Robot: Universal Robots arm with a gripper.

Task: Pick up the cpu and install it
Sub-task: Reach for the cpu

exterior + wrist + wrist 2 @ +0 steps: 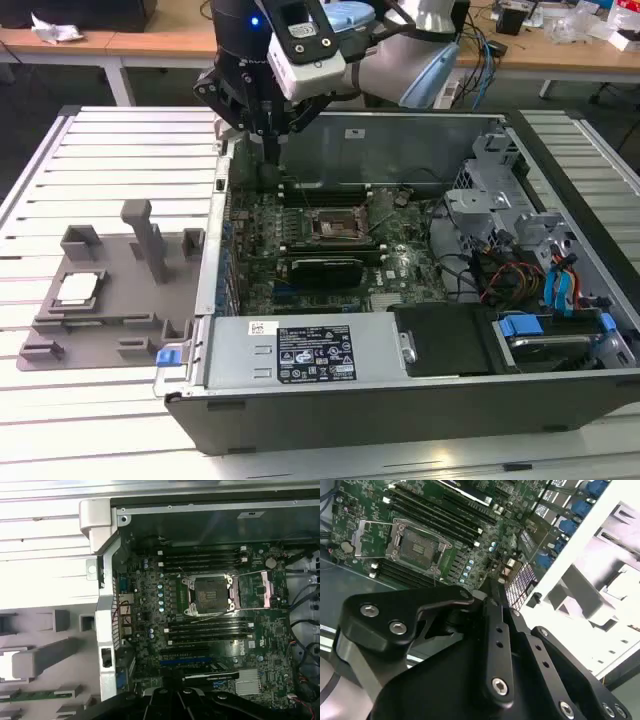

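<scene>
Looking over the slatted counter [120, 140], we find the cpu [78, 288] lying flat in its seat on the grey fixture tray [120, 300], silvery top up. It sits toward the exterior view's left, outside the open computer case [300, 355]. Nothing touches it.

We see the arm [300, 50] leaning in from the far side. Its jaws hang above the motherboard [300, 215], close to the case wall on the exterior view's left. They are up in the air, clear of the board, and well apart from the cpu. In the exterior view the jaws taper to a single tip, and in the second wrist view the two sides seem to meet along one line. We therefore judge them drawn together with nothing between them.

In both wrist views we look down on the socket [209, 592] in the middle of the board, between the rows of memory slots [205, 560]. Its dark square bed looks bare, and its metal retaining plate [262, 587] lies swung open to one side, so the seat appears ready to receive a chip.

As we read it, the task is at its very beginning. The cpu has not been picked up, and no grasp is set on it. The socket holds nothing. Both halves of the job remain to be done: lifting the chip off the tray and seating it in the socket. The only preparation we can point to is the opened socket.
</scene>
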